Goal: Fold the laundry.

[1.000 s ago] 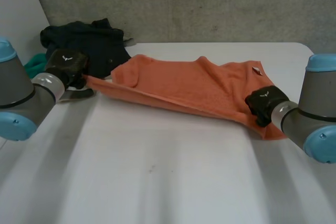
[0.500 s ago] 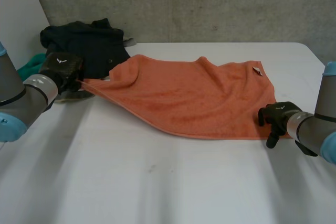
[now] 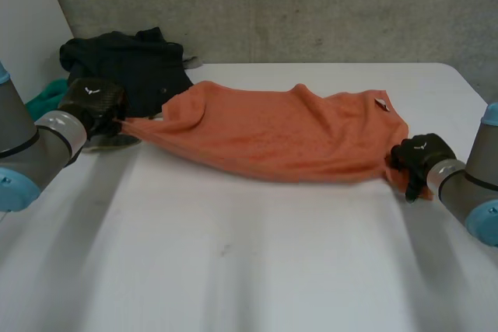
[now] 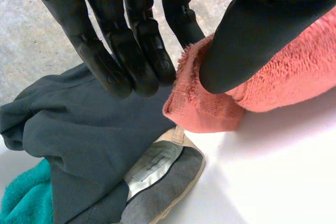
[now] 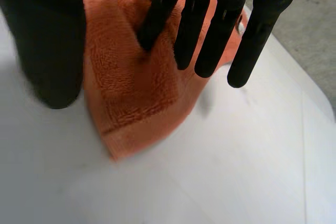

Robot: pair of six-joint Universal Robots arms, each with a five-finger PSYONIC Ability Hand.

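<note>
Head view: orange towel (image 3: pixel 280 134) spans the middle of the frame, between the 2 robot hands and bunched along its length. It lies over the white table (image 3: pixel 233 262); cannot tell how much of it rests on the surface. A small tag (image 3: pixel 381 103) sits at its far right corner.

Left robot hand (image 3: pixel 93 103), at the left middle of the frame, has the towel's left end. Left wrist view: straight fingers (image 4: pixel 131 51) on one side, thumb (image 4: pixel 252 30) on the other, and the towel's frayed corner pinched between them, so this hand is closed on the cloth.

Right robot hand (image 3: pixel 416 159), at the right middle of the frame, is open over the towel's right end. Right wrist view: the towel corner is between thumb and straight fingers, with at least 1 fingertip pressed into the cloth, but no pinch on the towel. The corner's tip is just above or on the table; cannot tell which.

Around it: a dark garment (image 3: pixel 128 64) is heaped at the upper left of the table, just behind the left robot hand. A teal cloth (image 3: pixel 47 95) peeks out beside it at the left edge. In the left wrist view a grey piece with pale trim (image 4: pixel 163 171) lies against the dark garment, under the pinched corner. A grey concrete wall (image 3: pixel 296 5) runs along the top of the frame.
</note>
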